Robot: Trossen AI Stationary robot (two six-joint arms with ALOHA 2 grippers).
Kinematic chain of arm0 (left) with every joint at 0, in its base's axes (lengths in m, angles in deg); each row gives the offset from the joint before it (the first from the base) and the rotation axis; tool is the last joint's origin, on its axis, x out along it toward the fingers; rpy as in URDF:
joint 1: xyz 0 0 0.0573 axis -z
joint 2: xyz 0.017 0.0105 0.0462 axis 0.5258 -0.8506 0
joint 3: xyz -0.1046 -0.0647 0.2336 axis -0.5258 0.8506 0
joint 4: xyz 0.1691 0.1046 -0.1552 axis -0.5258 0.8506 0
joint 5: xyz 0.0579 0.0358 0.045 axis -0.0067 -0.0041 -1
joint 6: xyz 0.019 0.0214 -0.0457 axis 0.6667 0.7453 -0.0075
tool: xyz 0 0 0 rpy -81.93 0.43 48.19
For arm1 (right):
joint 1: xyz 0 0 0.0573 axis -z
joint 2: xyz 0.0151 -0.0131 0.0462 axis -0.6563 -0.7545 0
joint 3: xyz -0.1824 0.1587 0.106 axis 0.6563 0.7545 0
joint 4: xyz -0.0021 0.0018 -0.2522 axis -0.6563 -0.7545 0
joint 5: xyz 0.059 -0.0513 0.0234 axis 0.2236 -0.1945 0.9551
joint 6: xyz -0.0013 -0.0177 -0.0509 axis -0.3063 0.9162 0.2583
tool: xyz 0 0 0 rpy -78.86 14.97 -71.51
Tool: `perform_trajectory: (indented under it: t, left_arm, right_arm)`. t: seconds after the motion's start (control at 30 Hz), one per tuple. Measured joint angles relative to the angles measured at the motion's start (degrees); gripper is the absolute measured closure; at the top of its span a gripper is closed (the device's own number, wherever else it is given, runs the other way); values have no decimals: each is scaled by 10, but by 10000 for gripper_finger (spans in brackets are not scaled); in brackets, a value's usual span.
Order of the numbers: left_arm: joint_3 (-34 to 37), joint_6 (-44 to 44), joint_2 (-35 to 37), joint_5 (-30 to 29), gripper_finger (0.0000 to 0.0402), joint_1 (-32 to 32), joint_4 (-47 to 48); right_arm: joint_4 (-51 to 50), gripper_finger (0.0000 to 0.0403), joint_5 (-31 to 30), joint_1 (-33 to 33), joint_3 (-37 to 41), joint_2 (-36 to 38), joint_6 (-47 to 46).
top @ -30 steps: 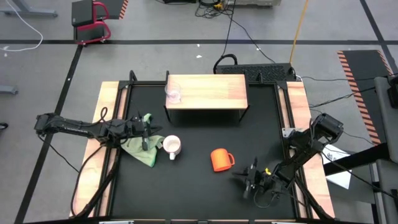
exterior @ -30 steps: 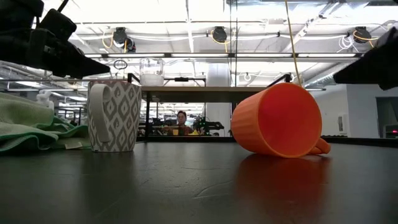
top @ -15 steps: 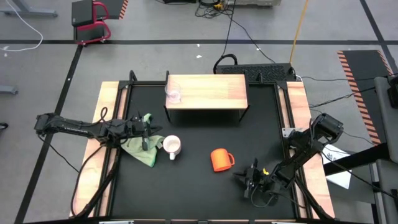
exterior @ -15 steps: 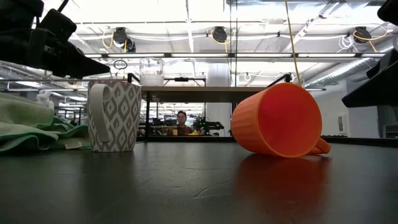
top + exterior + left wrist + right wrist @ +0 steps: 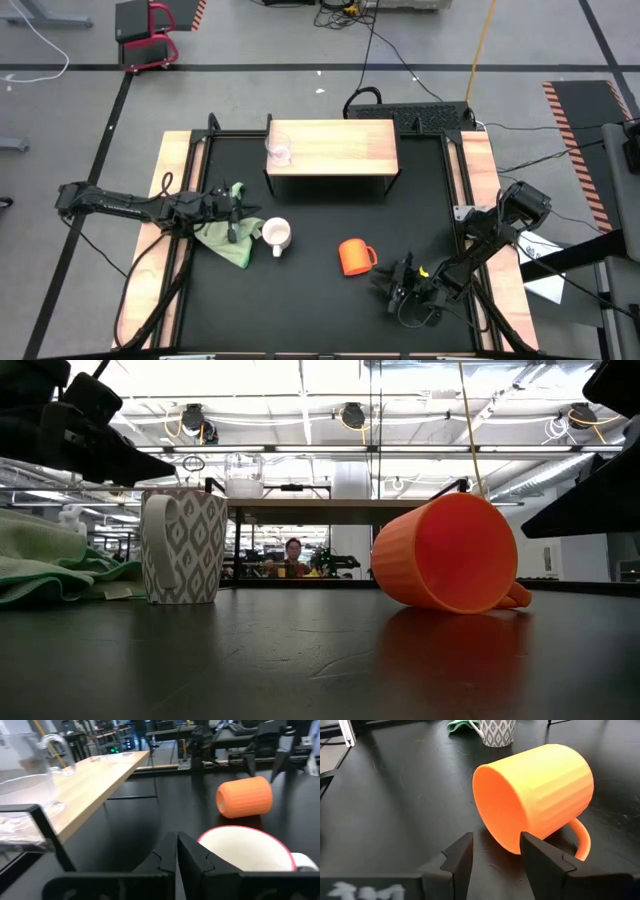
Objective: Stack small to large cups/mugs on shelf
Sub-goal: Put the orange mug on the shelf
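Note:
The clear glass cup [image 5: 278,150] stands on the left end of the wooden shelf [image 5: 340,146]. On the black table stands the white patterned mug [image 5: 277,236], upright beside a green cloth [image 5: 226,241]. The orange mug [image 5: 356,256] lies on its side with its handle [image 5: 580,839] down on the table. Its mouth faces my right gripper [image 5: 496,856], which is open and low, with a finger either side of the near rim and apart from it. My left gripper [image 5: 176,851] is shut above the cloth, just short of the white mug [image 5: 247,847].
Light wooden strips [image 5: 478,170] run along the table's left and right sides. There is bare black table [image 5: 320,310] near the front edge and between the mugs and the shelf. A person [image 5: 292,552] shows far off in the room behind.
My right gripper has opened its fingers and edged a little toward the orange mug. Neither mug nor the glass cup has moved.

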Motion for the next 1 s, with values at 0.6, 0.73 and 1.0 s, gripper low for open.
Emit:
perform_trajectory:
  t: [0.6,0.73,1.0]
  left_arm:
    - [0,1,0,8,371,0,0]
    - [0,1,0,9,371,0,1]
    - [0,1,0,9,371,0,2]
  right_arm:
    - [-60,249,0,42,0,0,-34]
    - [-67,250,0,55,0,0,-33]
    - [-78,250,0,75,0,0,-29]
